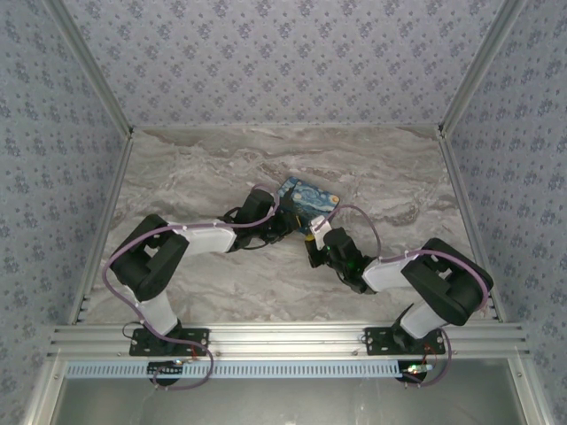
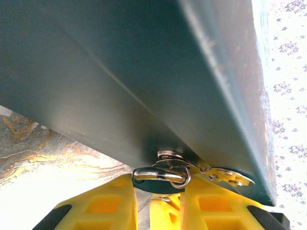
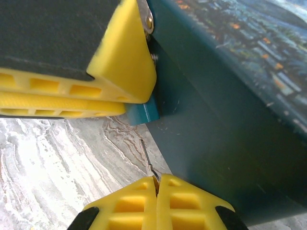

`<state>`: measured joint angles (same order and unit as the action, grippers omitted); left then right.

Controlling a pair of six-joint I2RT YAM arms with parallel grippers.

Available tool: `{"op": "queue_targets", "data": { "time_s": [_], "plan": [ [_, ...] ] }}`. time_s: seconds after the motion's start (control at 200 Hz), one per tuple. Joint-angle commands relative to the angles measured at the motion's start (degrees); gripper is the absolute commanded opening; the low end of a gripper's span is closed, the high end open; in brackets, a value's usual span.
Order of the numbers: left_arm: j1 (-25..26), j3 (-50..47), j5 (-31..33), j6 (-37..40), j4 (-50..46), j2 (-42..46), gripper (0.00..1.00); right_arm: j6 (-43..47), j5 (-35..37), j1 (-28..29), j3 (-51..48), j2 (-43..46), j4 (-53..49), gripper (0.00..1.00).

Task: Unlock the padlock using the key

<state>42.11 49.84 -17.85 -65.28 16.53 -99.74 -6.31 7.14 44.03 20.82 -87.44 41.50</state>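
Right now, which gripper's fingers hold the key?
The right gripper: its shut fingers pinch the thin silvery key, while the left gripper clamps the blue padlock.

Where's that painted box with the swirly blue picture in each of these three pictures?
Top external: the painted box sits mid-table.
Left wrist: its dark teal side spans the top.
Right wrist: its teal wall and painted lid, right.
Shared landmark: the marble table.

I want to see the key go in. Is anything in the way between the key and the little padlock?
Nothing visible is. The right pincer pinches the key, pointing across a bare gap at the padlock. The left pincer grips the padlock, clear of that gap.
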Motion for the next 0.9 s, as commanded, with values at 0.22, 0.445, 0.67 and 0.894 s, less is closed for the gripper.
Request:
{"op": "queue_targets", "data": {
  "time_s": [0.22, 0.445, 0.67, 0.894],
  "plan": [
    [-0.2, 1.4, -2.0, -1.4, 2.5, 2.6, 0.23, 0.5, -0.1, -0.5, -0.9, 0.9, 3.8, 0.0],
    [-0.2, 1.2, -2.1, -1.5, 2.7, 2.5, 0.23, -0.3, -0.2, -1.3, -1.3, 0.9, 5.0, 0.0],
    [-0.2, 1.1, -2.1, -1.9, 2.9, 2.4, 0.23, -0.5, 0.3, -1.6, -1.0, 0.7, 4.6, 0.0],
    [-0.2, 1.1, -2.2, -2.1, 3.0, 2.2, 0.23, -0.9, 0.3, -1.9, -1.3, 0.6, 6.1, 0.0]
  ]
}}
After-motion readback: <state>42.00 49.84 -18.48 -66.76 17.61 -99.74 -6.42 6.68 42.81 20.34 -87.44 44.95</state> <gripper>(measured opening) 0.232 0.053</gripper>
